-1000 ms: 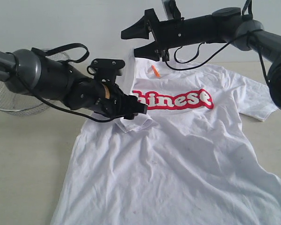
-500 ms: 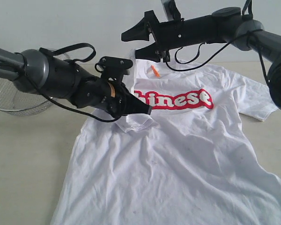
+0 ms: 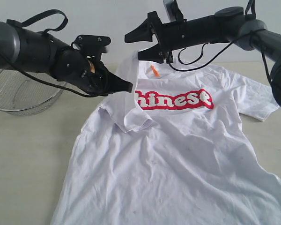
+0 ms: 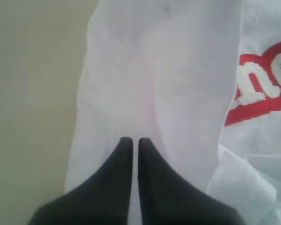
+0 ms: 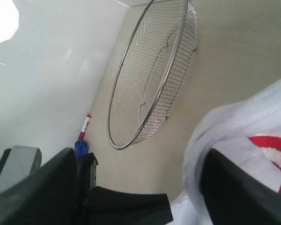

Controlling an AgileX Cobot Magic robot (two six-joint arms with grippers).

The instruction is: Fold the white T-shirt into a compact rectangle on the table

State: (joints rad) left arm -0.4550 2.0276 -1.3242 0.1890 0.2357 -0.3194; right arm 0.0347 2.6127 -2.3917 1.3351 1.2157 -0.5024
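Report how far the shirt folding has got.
Done: no completed fold; the white T-shirt lies mostly spread on the table. In hand: left gripper shut but empty, in front of lifted shoulder fabric; right gripper open with that fabric hanging on its lower finger. Left: every fold into the rectangle.

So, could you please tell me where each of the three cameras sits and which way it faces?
Exterior view: off the arms, facing across the table at the white T-shirt; both arms show, with left gripper and right gripper.
Left wrist view: on the left arm, looking along its shut fingers at shirt fabric.
Right wrist view: on the right arm, looking past open jaws at the wire basket.
Shared: all three show the red lettering.
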